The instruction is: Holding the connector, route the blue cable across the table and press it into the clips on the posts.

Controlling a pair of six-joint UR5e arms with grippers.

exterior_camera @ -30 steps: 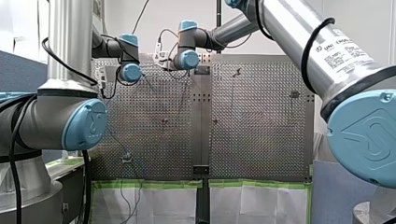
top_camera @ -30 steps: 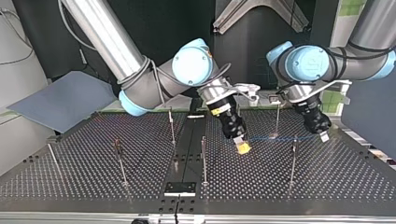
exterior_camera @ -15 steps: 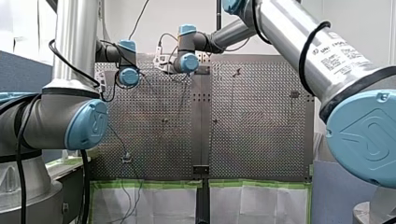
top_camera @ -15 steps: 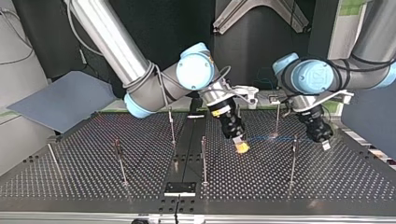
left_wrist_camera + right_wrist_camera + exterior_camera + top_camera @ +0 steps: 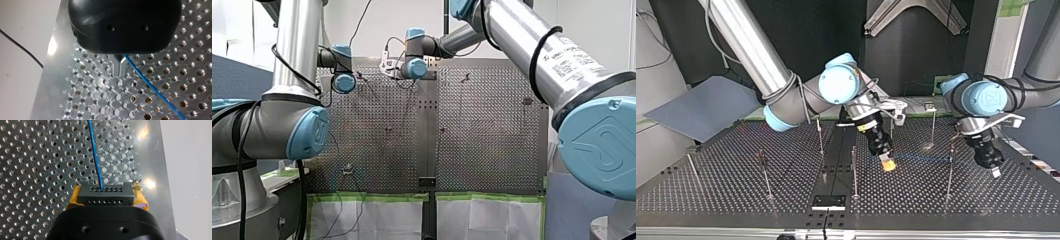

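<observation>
Honestly, my worry is the blue cable (image 5: 95, 157) riding over or skating past the post (image 5: 950, 167) that sits at 3 o'clock of my right hand (image 5: 107, 195) in the top view. That hand is clenched on the black connector (image 5: 103, 190), but my left hand (image 5: 119, 68) looks pinched shut with the cable running out right beside it, and I can't tell if it's really gripped. Surface (image 5: 736, 200) is perforated metal dotted with thin posts, with a dark room behind and a grey-blue board (image 5: 701, 107) off its 10 o'clock corner.

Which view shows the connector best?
Right wrist view: the connector is clamped between yellow pads, blue cable leaving it. Top view shows only my right gripper's yellow tip; front and left wrist views show none.
</observation>
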